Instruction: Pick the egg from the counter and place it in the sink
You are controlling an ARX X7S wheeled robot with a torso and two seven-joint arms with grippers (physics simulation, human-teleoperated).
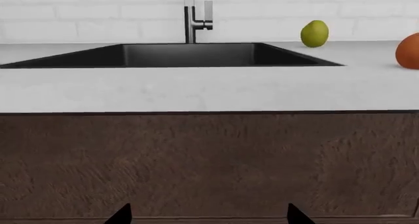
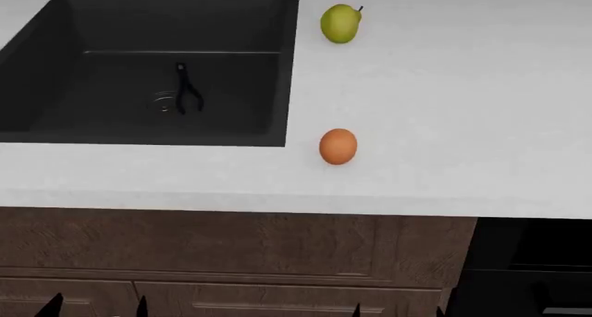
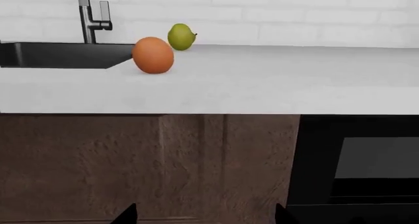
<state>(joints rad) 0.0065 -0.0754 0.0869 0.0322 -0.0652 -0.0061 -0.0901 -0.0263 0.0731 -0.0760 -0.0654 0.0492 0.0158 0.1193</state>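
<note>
The orange-brown egg (image 2: 337, 146) lies on the white counter (image 2: 462, 123), just right of the black sink's (image 2: 111, 32) front right corner. It also shows in the right wrist view as the egg (image 3: 153, 55) and at the edge of the left wrist view as the egg (image 1: 409, 51). Both grippers hang low in front of the brown cabinets, below counter height and far from the egg. My left gripper (image 1: 209, 219) is open, with only its dark fingertips (image 1: 121, 216) showing. My right gripper (image 3: 204, 218) is open too, with nothing between its tips.
A yellow-green pear (image 2: 340, 23) stands on the counter behind the egg, near the tiled wall. A dark faucet (image 1: 193, 18) rises behind the sink. A black appliance front (image 3: 360, 165) sits right of the cabinet doors (image 2: 231, 247). The counter edge is behind both grippers.
</note>
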